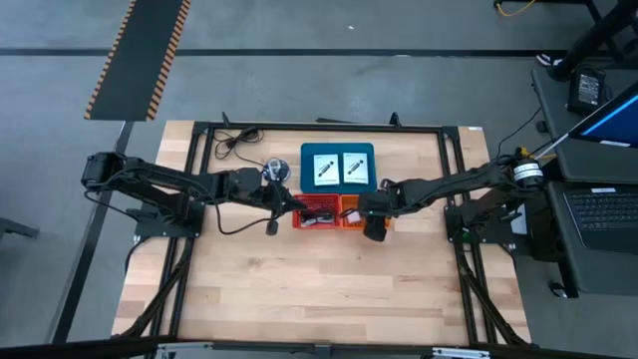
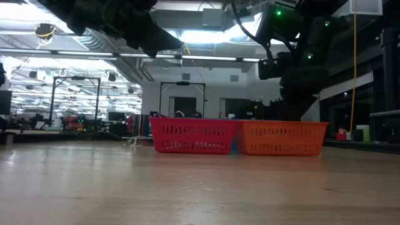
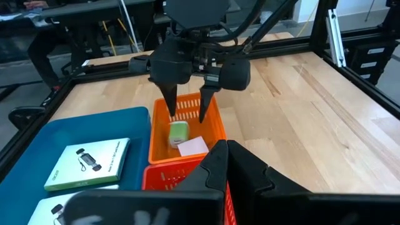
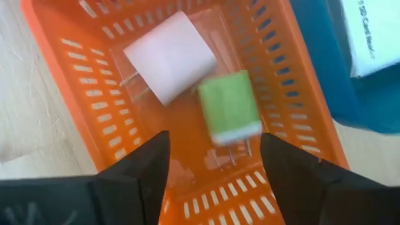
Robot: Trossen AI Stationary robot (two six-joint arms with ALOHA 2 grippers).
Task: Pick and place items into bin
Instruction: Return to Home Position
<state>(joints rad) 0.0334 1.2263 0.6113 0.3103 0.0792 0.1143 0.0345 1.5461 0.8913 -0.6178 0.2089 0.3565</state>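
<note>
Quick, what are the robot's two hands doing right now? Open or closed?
Left gripper: closed, nothing in it, at the red bin.
Right gripper: open, empty, above the orange bin.

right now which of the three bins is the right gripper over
The orange bin, holding a green adapter and a white adapter; the open right gripper hangs above it. The red bin and blue bin lie aside.
</note>
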